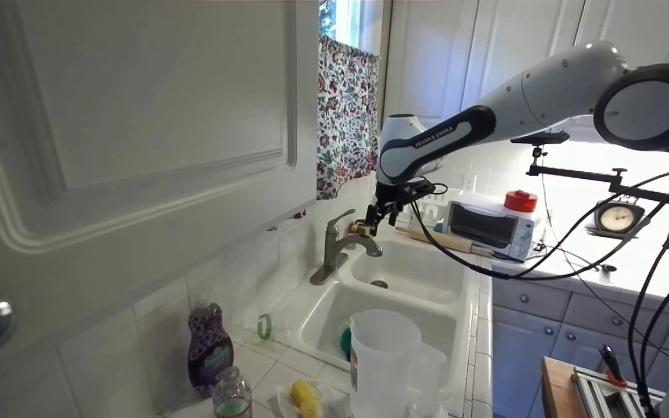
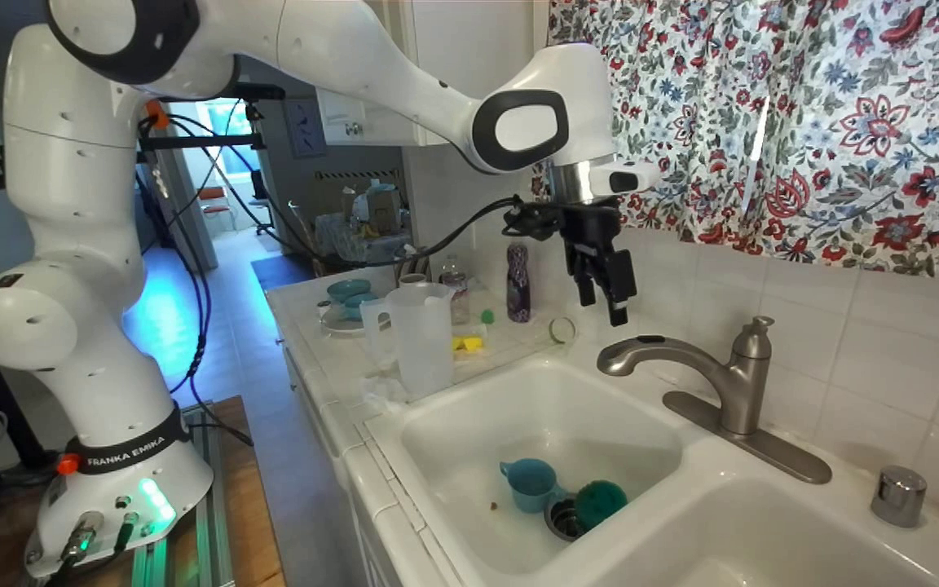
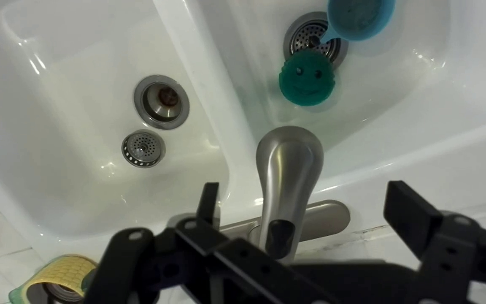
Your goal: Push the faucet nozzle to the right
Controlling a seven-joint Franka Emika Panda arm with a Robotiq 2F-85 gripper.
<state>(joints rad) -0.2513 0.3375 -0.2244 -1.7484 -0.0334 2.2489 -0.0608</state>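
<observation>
Two fingers (image 3: 409, 211) of gripper (image 2: 604, 311) spread wide apart, suspended above faucet nozzle (image 3: 289, 169). In wrist view, faucet nozzle framed between them, head pointed toward twelve o'clock. Green scrubber (image 3: 306, 80) seen at twelve o'clock from it, blue cup (image 3: 361, 19) at one, loose strainer (image 3: 143, 148) at nine, beside drain (image 3: 161, 102).

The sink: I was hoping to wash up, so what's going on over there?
A robot arm reaches over the sink, its gripper open and holding nothing, above the faucet nozzle. It looks set to push the nozzle to the right; no contact shows yet. A blue cup and a green scrubber lie in one basin.
</observation>
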